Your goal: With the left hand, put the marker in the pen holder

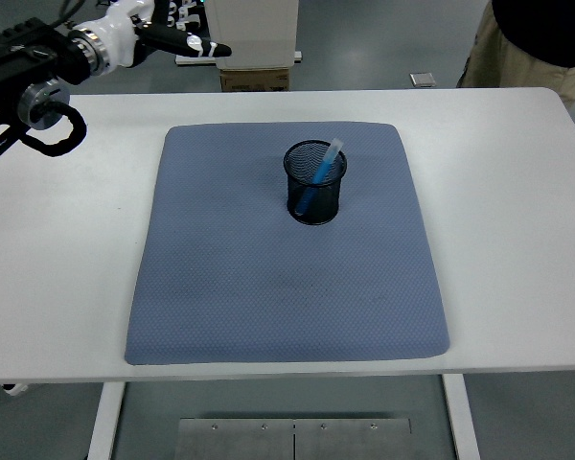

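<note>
Head view, the only one given. Blue marker [319, 174] already standing inside the black mesh pen holder [315, 184], leaning with its pale cap end toward one o'clock above the rim and its lower end down toward seven o'clock at the holder's base; long axis steep, tilted rather than upright. Holder sitting on the blue-grey mat [268, 287], in the mat's far half, mat flat on the white tabletop [517, 211]. Left robot hand [177, 34] up at the eleven o'clock corner of the picture, above and beyond the tabletop's far edge, fingers stretched out and loosely apart, gripping nothing, pointing toward three o'clock. From that robot hand, marker and holder lying toward four to five o'clock and well apart, nothing between them. Right arm absent from the picture, so left robot hand the only one within any reach of the holder. Judged from this layout: placement done, marker at rest in the holder, no further approach called for; any remaining motion likely just clearing the arm away toward nine o'clock. A person's clothing visible at the top, near one o'clock, beyond the tabletop.
</note>
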`<state>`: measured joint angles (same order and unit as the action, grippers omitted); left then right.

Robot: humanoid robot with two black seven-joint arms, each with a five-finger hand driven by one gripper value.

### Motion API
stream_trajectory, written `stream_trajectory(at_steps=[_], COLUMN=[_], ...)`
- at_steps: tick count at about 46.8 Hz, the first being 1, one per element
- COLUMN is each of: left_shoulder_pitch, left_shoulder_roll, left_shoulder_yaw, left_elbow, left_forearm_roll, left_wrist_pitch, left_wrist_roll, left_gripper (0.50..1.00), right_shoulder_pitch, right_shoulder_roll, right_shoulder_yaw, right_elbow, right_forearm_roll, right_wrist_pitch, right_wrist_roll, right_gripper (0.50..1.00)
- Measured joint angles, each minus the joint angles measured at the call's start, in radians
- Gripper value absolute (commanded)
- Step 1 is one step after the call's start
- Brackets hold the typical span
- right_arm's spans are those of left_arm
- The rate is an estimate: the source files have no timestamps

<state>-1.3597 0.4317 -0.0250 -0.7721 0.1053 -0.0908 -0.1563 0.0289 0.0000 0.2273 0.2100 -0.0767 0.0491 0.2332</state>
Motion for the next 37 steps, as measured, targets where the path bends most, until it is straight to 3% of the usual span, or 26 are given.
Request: stream_trajectory(at_steps=[16,26,37], left_shoulder_pitch=[0.253,0.368,0.411], left_shoulder_roll=[0.053,0.09,0.087], left_shoulder_yaw=[-0.325,-0.491,-0.517], left_elbow=[0.016,0.016,0.016], left_forearm_roll=[-0.003,-0.025,-0.031], left_wrist_pitch=[-0.012,-0.078,-0.077], left_wrist_roll=[-0.002,-0.017,-0.044], left_gripper=[1.0,1.0,1.0], right_shoulder_pitch=[-0.001,0.0,0.0], right_shoulder_roll=[0.0,0.0,0.0], right_shoulder_yaw=[0.0,0.0,-0.008], right_elbow=[-0.001,0.0,0.0], right_forearm_roll=[0.0,0.0,-0.003], right_wrist_pitch=[0.0,-0.001,-0.001], right_wrist_roll=[0.0,0.0,0.0], right_gripper=[1.0,1.0,1.0])
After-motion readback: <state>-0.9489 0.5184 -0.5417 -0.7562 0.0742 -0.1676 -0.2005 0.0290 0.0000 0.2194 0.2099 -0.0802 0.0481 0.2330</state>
